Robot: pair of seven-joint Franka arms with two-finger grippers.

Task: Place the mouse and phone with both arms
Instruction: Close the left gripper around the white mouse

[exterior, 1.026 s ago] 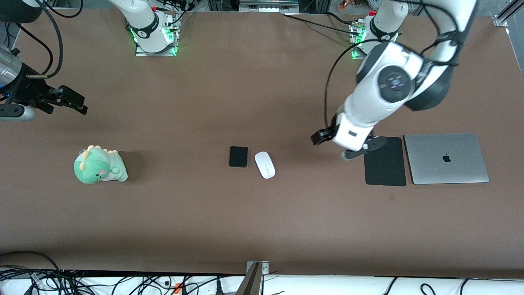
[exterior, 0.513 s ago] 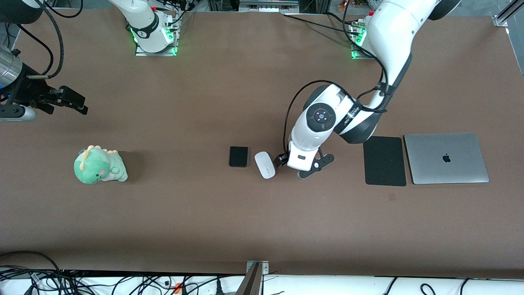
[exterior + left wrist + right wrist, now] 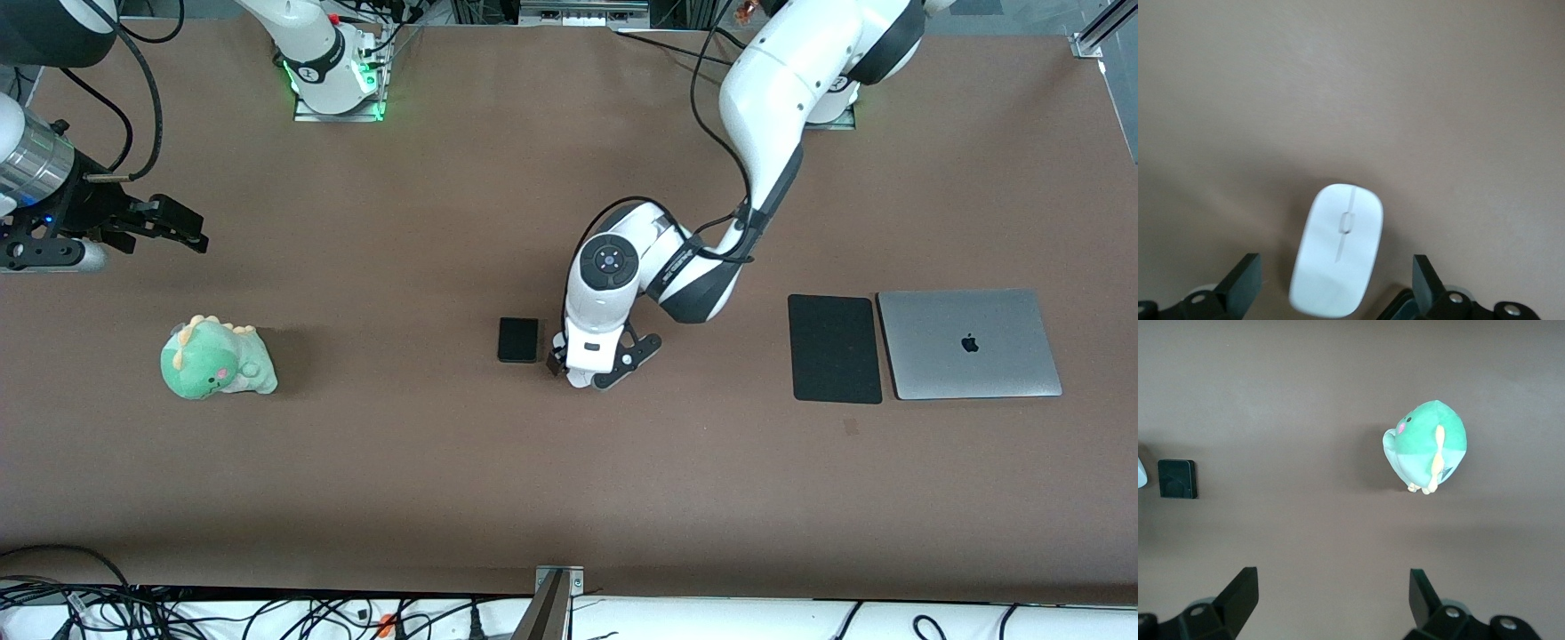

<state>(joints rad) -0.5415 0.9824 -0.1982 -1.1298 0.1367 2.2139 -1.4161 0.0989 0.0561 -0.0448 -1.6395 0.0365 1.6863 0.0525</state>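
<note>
A brown matte table [image 3: 444,480] fills the front view, with a strip of tangled cables on a white floor along its near edge and the two arm bases lit green at the top. A closed silver laptop [image 3: 969,344] lies toward the left arm's end of the table, with a matte black mouse pad [image 3: 834,348] just beside it. A green plush dinosaur [image 3: 216,358] sits toward the right arm's end.

The phone [image 3: 518,340] lies flat near the middle of the table, its long axis running from the front camera toward the bases. The mouse [image 3: 1338,259] lies just beside it, toward the left arm's end; in the front view the left arm's wrist hides it. In the left wrist view its long axis runs between the two fingers [image 3: 1241,283], the grey seam down its middle.

The left gripper [image 3: 1338,293] hangs low over the mouse, spread wide, a finger on either side and neither touching it.

The right gripper [image 3: 164,228] waits over bare table toward the right arm's end, its fingers [image 3: 1238,590] wide apart and holding nothing.
</note>
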